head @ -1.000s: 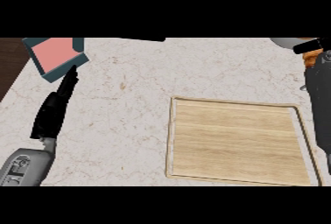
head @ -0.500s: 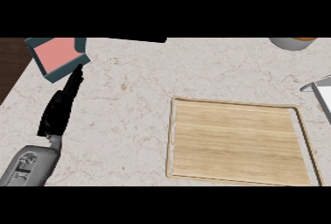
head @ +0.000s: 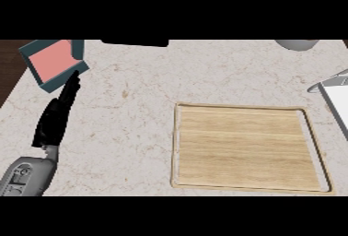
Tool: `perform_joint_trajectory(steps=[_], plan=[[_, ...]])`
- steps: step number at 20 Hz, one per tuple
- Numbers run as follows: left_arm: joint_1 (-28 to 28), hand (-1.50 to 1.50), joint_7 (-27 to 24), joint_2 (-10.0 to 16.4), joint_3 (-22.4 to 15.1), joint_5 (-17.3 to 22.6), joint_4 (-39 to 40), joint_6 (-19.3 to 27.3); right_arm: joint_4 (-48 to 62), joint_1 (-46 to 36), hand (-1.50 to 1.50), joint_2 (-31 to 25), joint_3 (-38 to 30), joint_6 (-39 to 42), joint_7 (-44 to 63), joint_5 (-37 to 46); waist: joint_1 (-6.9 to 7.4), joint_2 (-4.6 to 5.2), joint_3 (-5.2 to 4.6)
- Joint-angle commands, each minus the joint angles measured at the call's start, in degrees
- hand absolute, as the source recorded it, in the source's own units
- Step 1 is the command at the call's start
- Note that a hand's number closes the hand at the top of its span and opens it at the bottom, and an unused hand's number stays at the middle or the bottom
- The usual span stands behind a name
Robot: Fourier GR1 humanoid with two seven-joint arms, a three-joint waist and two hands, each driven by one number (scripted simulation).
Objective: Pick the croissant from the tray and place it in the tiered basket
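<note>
Head view, left robot hand [head: 58, 115]: lower left of the frame, fingers straight, holding nothing.
Tray [head: 245, 147]: centre right on the table [head: 136, 92], bare wood.
Change: the right robot hand, upper right a second ago with something orange-brown, is out of frame.
Meaning: I judge the croissant is put down in the grey bowl, upper right.
Hidden: croissant unseen; I cannot tell the right robot hand's grip; grey shapes [head: 333, 85] at the right edge are cut off.
</note>
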Motion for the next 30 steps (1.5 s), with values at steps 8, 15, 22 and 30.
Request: perform_joint_trajectory(steps=[8, 15, 22, 30], plan=[[0.5, 0.0, -0.9, -1.5, 0.2, -1.8, 1.9, 1.7, 12.1, 0.3, 1.5, -6.7, -0.9, 7.7, 9.3, 8.0, -1.95, -0.23, -0.02], [3.9, 0.0, 1.0, -0.1, 1.8, -1.0, -1.9, 0.9, 12.7, 3.0, 1.5, -12.0, -2.3, 9.5, 3.7, 8.0, -3.15, -1.32, 0.06], [4.9, 0.0, 1.3, -2.0, 1.1, -2.8, -3.0, 1.3, 10.2, 4.7, 1.5, -8.0, -5.9, 7.7, -0.1, 2.2, -3.52, -1.32, 0.06], [2.2, 0.0, 1.8, -1.9, 3.1, -2.4, -1.2, 0.8, 5.3, 9.7, 1.5, -5.7, -13.9, 1.1, -0.4, -6.8, -4.64, -1.38, 0.08]])
